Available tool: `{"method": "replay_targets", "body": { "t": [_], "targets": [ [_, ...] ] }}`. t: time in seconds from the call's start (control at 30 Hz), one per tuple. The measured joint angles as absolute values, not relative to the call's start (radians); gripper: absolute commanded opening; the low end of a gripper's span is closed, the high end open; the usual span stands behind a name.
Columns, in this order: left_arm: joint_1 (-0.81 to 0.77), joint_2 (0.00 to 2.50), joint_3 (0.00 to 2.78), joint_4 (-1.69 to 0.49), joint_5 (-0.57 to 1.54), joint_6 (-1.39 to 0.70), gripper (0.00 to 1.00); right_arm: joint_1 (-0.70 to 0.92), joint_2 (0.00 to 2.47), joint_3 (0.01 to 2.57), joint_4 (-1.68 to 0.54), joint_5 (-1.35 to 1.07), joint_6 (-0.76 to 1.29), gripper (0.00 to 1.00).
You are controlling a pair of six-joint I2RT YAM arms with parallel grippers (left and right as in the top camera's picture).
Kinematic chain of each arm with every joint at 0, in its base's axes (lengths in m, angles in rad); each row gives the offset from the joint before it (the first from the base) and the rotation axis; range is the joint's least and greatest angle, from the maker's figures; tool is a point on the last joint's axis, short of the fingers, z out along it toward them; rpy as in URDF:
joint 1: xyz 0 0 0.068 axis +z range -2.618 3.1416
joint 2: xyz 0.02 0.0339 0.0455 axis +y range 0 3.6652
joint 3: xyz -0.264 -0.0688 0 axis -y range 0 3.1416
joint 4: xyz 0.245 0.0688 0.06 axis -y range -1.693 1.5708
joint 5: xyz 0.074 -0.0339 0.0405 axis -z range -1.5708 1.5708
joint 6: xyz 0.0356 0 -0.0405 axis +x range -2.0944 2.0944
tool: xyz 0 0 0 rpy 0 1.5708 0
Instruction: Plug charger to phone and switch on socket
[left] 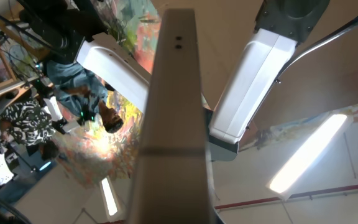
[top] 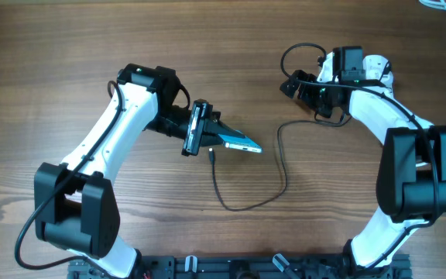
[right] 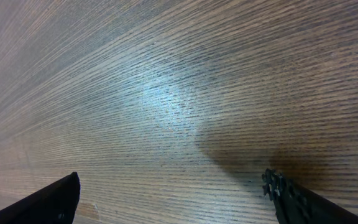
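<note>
Overhead: mid-frame, left end effector [top: 232, 140] clamped on tilted phone [top: 248, 146]; charger [top: 286, 177] looped on bench [top: 130, 31] just below, tip beside phone. Upper right, right end effector [top: 294, 85] spread wide over bare wood.

Blk charger [top: 230, 208]; teal phone [top: 241, 144] screen; brown wood-grain table [top: 53, 62].

overhead looks straight down on table [top: 53, 62]; left wrist faces ceiling [left: 353, 68]; right wrist close over same table.
</note>
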State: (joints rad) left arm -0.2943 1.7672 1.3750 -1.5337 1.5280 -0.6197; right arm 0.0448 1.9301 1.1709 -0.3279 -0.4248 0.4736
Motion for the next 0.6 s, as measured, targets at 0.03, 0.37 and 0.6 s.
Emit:
{"method": "replay_targets", "body": {
  "t": [0.03,0.37,0.6],
  "targets": [
    [-0.294,1.767,1.375,-1.534,1.528,-0.620,0.05,0.045,1.930,1.171,-0.328,-0.425,0.474,1.00],
    [-0.294,1.767,1.375,-1.526,1.528,-0.620,0.04,0.045,1.930,1.171,-0.328,-0.425,0.474,1.00],
    [-0.294,1.767,1.375,-1.435,1.527,-0.627,0.04,0.045,1.930,1.171,-0.328,-0.425,0.474,1.00]
  ]
}}
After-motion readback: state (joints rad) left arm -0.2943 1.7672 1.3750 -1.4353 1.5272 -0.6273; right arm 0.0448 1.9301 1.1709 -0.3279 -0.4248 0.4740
